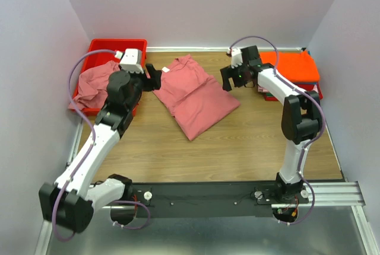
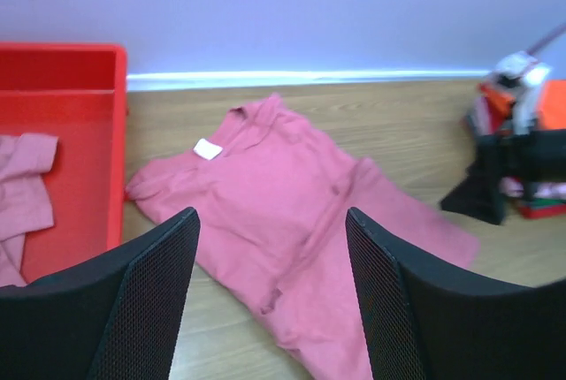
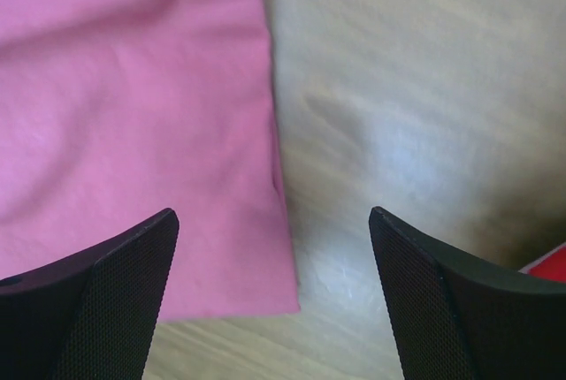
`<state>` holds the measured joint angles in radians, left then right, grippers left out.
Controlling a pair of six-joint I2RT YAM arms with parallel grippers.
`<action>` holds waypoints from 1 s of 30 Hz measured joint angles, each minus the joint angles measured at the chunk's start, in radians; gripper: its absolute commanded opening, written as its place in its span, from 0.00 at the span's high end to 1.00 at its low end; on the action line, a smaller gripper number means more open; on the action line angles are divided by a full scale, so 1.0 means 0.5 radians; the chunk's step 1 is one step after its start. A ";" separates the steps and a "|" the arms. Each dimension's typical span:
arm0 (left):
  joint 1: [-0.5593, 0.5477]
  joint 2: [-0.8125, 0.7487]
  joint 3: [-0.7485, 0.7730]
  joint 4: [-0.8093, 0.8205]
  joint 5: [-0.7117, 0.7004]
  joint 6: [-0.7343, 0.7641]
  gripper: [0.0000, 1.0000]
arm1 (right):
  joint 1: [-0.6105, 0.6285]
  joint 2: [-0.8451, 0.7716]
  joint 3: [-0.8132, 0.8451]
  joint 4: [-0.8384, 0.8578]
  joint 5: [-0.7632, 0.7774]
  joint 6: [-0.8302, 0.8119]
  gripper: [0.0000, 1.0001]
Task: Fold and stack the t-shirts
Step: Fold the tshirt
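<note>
A dusty rose-pink t-shirt (image 1: 196, 96) lies folded into a long strip on the wooden table (image 1: 237, 142), with its white neck tag (image 2: 207, 148) toward the back. My left gripper (image 1: 155, 77) hovers open at the shirt's left edge; in its own view the shirt (image 2: 292, 212) shows between the spread fingers of the left gripper (image 2: 270, 221). My right gripper (image 1: 233, 80) hangs open just off the shirt's right side. The right gripper (image 3: 274, 221) straddles the shirt's corner (image 3: 133, 115) and bare wood. Neither holds anything. More pink t-shirts (image 1: 94, 83) sit crumpled in the bin.
A red plastic bin (image 1: 119, 46) stands at the back left, with cloth spilling over its near rim. At the back right lies a stack of folded shirts with a bright orange one (image 1: 291, 65) on top. Purple walls close in the back and both sides.
</note>
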<state>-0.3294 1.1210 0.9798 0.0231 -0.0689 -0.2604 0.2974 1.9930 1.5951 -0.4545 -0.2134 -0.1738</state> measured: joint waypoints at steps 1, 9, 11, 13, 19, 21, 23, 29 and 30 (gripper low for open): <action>0.000 -0.081 -0.050 0.012 0.042 -0.005 0.25 | -0.031 -0.014 -0.067 0.021 -0.024 0.019 0.09; 0.001 -0.422 -0.546 -0.031 0.391 -0.214 0.27 | -0.145 0.052 -0.366 0.010 -0.172 0.091 0.29; 0.001 -0.435 -0.648 -0.057 0.426 -0.268 0.27 | -0.159 0.052 -0.377 0.018 -0.249 0.109 0.51; 0.001 -0.436 -0.737 -0.069 0.459 -0.346 0.29 | -0.165 0.053 -0.397 0.023 -0.320 0.134 0.72; 0.001 -0.436 -0.828 -0.064 0.555 -0.466 0.30 | -0.198 0.024 -0.519 0.059 -0.449 0.150 0.99; 0.001 -0.444 -0.828 -0.063 0.586 -0.471 0.30 | -0.219 -0.034 -0.594 0.045 -0.458 0.129 1.00; 0.000 -0.466 -0.828 -0.064 0.632 -0.466 0.30 | -0.240 -0.140 -0.733 0.014 -0.449 0.069 1.00; -0.099 -0.597 -0.809 -0.031 0.835 -0.269 0.29 | -0.267 -0.565 -1.142 -0.384 -0.308 -0.295 0.39; -0.134 -0.607 -0.791 -0.023 0.857 -0.224 0.29 | -0.267 -0.632 -1.184 -0.459 -0.292 -0.339 0.32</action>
<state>-0.3962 0.8173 0.5842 0.0116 0.3595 -0.3721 0.1638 1.6768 1.0031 -0.6842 -0.3595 -0.3431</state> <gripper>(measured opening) 0.708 0.293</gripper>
